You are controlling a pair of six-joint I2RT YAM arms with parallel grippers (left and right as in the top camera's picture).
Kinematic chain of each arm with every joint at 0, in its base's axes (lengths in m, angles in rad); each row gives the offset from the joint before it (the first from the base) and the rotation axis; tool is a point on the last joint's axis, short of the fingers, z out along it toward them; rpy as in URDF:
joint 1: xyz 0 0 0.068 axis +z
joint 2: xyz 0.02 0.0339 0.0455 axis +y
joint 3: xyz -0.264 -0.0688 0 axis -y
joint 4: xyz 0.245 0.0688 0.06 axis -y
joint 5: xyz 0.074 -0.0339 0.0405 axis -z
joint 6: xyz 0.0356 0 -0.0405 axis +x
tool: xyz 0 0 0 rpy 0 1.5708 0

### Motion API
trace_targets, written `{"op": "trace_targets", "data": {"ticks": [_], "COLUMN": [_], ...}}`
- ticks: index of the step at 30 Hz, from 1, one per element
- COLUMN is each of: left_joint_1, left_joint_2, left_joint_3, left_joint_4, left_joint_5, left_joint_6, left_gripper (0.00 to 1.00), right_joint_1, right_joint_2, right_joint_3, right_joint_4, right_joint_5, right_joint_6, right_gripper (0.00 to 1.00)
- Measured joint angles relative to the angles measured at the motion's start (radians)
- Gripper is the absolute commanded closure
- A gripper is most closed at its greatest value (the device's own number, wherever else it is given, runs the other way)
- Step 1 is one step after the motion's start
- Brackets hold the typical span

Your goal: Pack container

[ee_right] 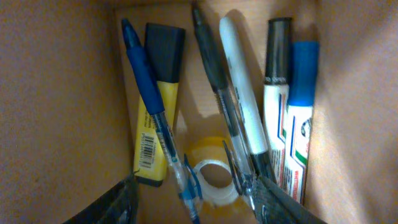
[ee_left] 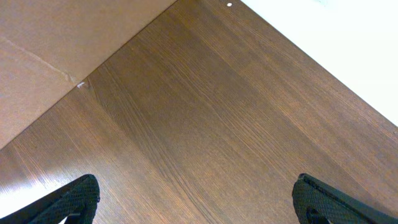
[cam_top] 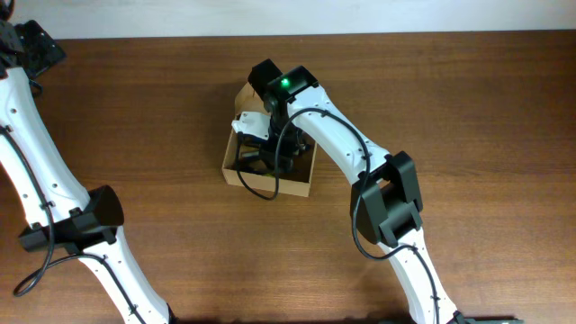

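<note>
Container (cam_top: 290, 189) is a plain tan cardboard box sitting roughly mid-counter (cam_top: 468, 99), a bit nearer the far edge, with its top open. The right arm (cam_top: 346, 139) comes in from the near right side, elbow bent, and the wrist tips straight down so the right jaws are dipped inside the box. From the wrist cam the right jaws are spread partway with nothing pinched between them, just hanging over the stuff on the bottom. Inside, lying side by side along the box: a blue pen (ee_right: 149, 106), a yellow highlighter (ee_right: 157, 118) with a dark cap, a clear pen (ee_right: 217, 93), a white marker (ee_right: 242, 93), a black-capped marker (ee_right: 275, 87) and a blue-capped marker (ee_right: 301, 99) against the right wall, plus a roll of clear tape (ee_right: 211, 171) under the pens. The left arm (cam_top: 45, 180) is way off by the far left corner of the counter, and the left jaws are wide open over bare wood, holding nothing.
</note>
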Motion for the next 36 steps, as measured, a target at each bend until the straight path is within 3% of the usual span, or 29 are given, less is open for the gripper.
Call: {"op": "trace_targets", "data": {"ticks": [9,12,13,17,18,19,20,21,22,25,29,36], "left_joint_1": [0.000,0.000,0.000,0.000,0.000,0.000,0.000,0.000,0.000,0.000,0.000,-0.015], "left_joint_2": [0.000,0.000,0.000,0.000,0.000,0.000,0.000,0.000,0.000,0.000,0.023,0.188], "left_joint_3": [0.000,0.000,0.000,0.000,0.000,0.000,0.000,0.000,0.000,0.000,-0.006,-0.095], "left_joint_4": [0.000,0.000,0.001,0.008,0.012,0.013,0.013,0.014,0.015,0.021,0.023,0.026], "left_joint_5": [0.000,0.009,0.020,0.132,0.161,0.189,0.214,0.239,0.267,0.362,0.516,0.743], "left_joint_6": [0.000,0.000,0.000,0.000,0.000,-0.003,-0.005,0.000,0.011,0.057,0.104,0.172], "left_gripper": [0.00,0.00,0.00,0.00,0.11,0.38,0.56,0.71,0.79,0.81,0.96,0.98], "right_joint_1": [-0.015,-0.054,-0.084,-0.209,-0.247,-0.283,-0.315,-0.348,-0.381,-0.444,-0.505,-0.538], "right_joint_2": [-0.259,-0.379,-0.426,-0.522,-0.532,-0.534,-0.534,-0.527,-0.517,-0.484,-0.419,-0.232], "right_joint_3": [0.010,0.030,0.039,0.055,0.057,0.057,0.057,0.055,0.050,0.039,0.024,0.020], "right_joint_4": [-0.024,-0.021,-0.020,-0.031,-0.038,-0.044,-0.050,-0.053,-0.053,-0.040,-0.019,-0.016], "right_joint_5": [0.052,0.051,0.051,0.051,0.047,0.039,0.031,0.016,-0.003,-0.051,-0.112,-0.227], "right_joint_6": [0.288,0.412,0.461,0.593,0.624,0.656,0.681,0.706,0.732,0.786,0.839,0.885], "right_gripper": [0.48,0.60,0.71,0.96,0.96,0.96,0.96,0.96,0.96,0.96,0.96,0.96]}}
